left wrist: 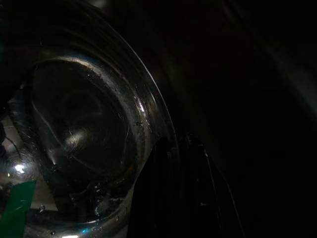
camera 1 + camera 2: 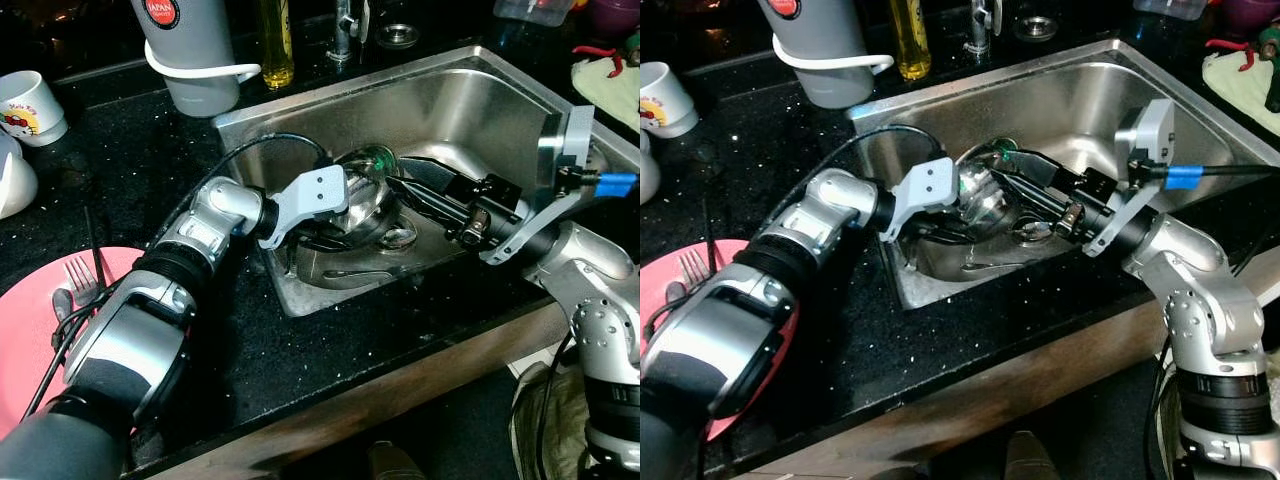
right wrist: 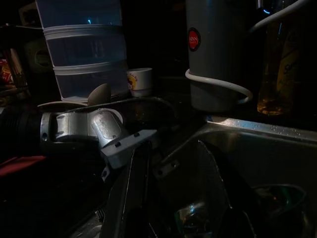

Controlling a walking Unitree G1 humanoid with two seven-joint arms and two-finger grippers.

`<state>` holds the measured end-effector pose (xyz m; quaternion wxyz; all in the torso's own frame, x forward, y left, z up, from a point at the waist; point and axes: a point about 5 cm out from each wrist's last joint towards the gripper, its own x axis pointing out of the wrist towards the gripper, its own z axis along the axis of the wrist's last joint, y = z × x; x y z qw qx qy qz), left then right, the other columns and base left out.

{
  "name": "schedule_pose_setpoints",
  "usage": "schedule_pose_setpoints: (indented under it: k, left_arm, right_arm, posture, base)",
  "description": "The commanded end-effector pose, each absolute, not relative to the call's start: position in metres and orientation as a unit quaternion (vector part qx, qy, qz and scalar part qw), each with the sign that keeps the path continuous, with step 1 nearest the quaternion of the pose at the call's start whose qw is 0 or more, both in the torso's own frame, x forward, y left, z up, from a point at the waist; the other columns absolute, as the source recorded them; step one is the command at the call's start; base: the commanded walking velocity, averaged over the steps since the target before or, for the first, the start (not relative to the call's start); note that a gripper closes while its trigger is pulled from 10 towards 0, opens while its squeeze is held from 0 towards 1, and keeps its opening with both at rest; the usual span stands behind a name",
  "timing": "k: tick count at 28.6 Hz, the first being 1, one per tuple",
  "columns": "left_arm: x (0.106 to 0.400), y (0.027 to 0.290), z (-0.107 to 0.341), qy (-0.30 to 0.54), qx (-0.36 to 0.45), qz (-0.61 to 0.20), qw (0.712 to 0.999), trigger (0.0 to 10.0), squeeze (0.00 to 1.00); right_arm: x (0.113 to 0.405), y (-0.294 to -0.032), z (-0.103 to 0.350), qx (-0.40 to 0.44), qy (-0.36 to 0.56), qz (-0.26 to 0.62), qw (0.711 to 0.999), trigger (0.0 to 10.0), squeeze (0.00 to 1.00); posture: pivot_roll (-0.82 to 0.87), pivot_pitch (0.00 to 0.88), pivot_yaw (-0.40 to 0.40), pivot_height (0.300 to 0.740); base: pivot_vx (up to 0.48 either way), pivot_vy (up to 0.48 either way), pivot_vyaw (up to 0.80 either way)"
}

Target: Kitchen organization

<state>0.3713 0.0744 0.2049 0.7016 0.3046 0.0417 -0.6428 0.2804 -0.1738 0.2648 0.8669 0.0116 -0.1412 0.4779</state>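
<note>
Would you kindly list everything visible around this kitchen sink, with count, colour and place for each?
Sink: one, stainless steel, set in the black counter.
Glass bowl: one, clear, in the sink basin between both grippers.
Jug: one, grey with a white handle, behind the sink's left corner.
Bottle: one, yellow liquid, beside the jug.
Cup: one, white with print, far left of the counter.
Plate: one, pink, near left counter edge.
Fork: one, silver, on the plate.
Left gripper: at the bowl's rim, in the sink.
Right gripper: black fingers open, reaching to the bowl.
</note>
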Motion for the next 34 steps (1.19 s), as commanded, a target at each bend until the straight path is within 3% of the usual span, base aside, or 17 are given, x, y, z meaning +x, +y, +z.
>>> schedule_pose_setpoints:
  k: [1,7,9,10,11,12,13,14,16,19,20,21,25,26,34]
  left_arm:
    - [0.372,0.072,0.210,0.033,0.319,-0.644,0.695,10.0,0.00]
    - [0.372,0.070,0.204,0.043,0.334,-0.643,0.688,10.0,0.00]
    - [0.372,0.069,0.203,0.045,0.337,-0.643,0.686,10.0,0.04]
    - [0.371,0.068,0.201,0.046,0.342,-0.645,0.682,10.0,0.33]
    - [0.371,0.067,0.201,0.046,0.343,-0.647,0.680,10.0,0.45]
    - [0.371,0.067,0.201,0.046,0.343,-0.647,0.680,10.0,0.45]
    - [0.370,0.066,0.200,0.045,0.344,-0.648,0.678,10.0,0.58]
    - [0.371,0.066,0.201,0.043,0.344,-0.649,0.677,10.0,0.63]
    - [0.371,0.066,0.201,0.042,0.344,-0.649,0.678,10.0,0.63]
    - [0.372,0.066,0.204,0.037,0.348,-0.645,0.679,10.0,0.75]
    - [0.372,0.066,0.205,0.036,0.349,-0.645,0.679,10.0,0.75]
    - [0.373,0.066,0.206,0.032,0.351,-0.642,0.681,10.0,0.92]
    - [0.375,0.067,0.214,0.017,0.354,-0.633,0.688,10.0,0.90]
    - [0.378,0.068,0.227,-0.005,0.354,-0.619,0.701,10.0,0.02]
    - [0.381,0.074,0.266,-0.080,0.321,-0.603,0.726,10.0,0.00]
  right_arm:
    - [0.277,-0.173,0.267,0.006,-0.142,0.482,0.864,10.0,0.00]
    - [0.277,-0.172,0.268,0.006,-0.143,0.482,0.864,10.0,0.00]
    - [0.277,-0.172,0.268,0.006,-0.143,0.482,0.864,10.0,0.00]
    - [0.277,-0.172,0.268,0.004,-0.142,0.482,0.865,10.0,0.00]
    - [0.277,-0.173,0.267,0.002,-0.141,0.482,0.865,10.0,0.00]
    - [0.277,-0.173,0.267,0.002,-0.141,0.482,0.865,10.0,0.00]
    - [0.277,-0.173,0.266,-0.003,-0.138,0.481,0.866,10.0,0.00]
    - [0.277,-0.176,0.264,-0.012,-0.132,0.477,0.869,10.0,0.00]
    - [0.277,-0.176,0.264,-0.014,-0.131,0.476,0.870,10.0,0.00]
    - [0.279,-0.187,0.261,-0.038,-0.115,0.463,0.878,10.0,0.00]
    - [0.279,-0.189,0.261,-0.041,-0.113,0.460,0.880,10.0,0.00]
    - [0.279,-0.192,0.261,-0.045,-0.110,0.458,0.881,10.0,0.00]
    - [0.278,-0.196,0.259,-0.055,-0.103,0.455,0.883,10.0,0.00]
    - [0.278,-0.196,0.259,-0.055,-0.103,0.454,0.883,10.0,0.00]
    - [0.280,-0.194,0.261,-0.038,-0.122,0.454,0.882,10.0,0.00]
  posture:
    - [-0.07,0.189,0.064,0.740]
    - [-0.07,0.191,0.066,0.740]
    - [-0.07,0.189,0.066,0.740]
    - [-0.07,0.190,0.069,0.740]
    - [-0.07,0.189,0.068,0.740]
    - [-0.07,0.189,0.068,0.740]
    - [-0.07,0.189,0.068,0.740]
    - [-0.06,0.188,0.068,0.740]
    - [-0.06,0.188,0.068,0.740]
    - [-0.06,0.184,0.068,0.740]
    - [-0.06,0.184,0.068,0.740]
    - [-0.06,0.181,0.068,0.740]
    - [-0.06,0.178,0.068,0.740]
    - [-0.06,0.172,0.070,0.740]
    - [-0.05,0.162,0.067,0.740]
  base:
    - [0.000,0.000,0.00]
    - [0.000,0.000,0.00]
    - [0.000,0.000,0.00]
    - [0.000,0.000,0.00]
    - [0.000,0.000,0.00]
    - [0.000,0.000,0.00]
    - [0.000,0.000,0.00]
    - [0.000,0.000,0.00]
    - [0.000,0.000,0.00]
    - [0.000,0.000,0.00]
    - [0.000,0.000,0.00]
    - [0.000,0.000,0.00]
    - [0.000,0.000,0.00]
    - [0.000,0.000,0.00]
    - [0.000,0.000,0.00]
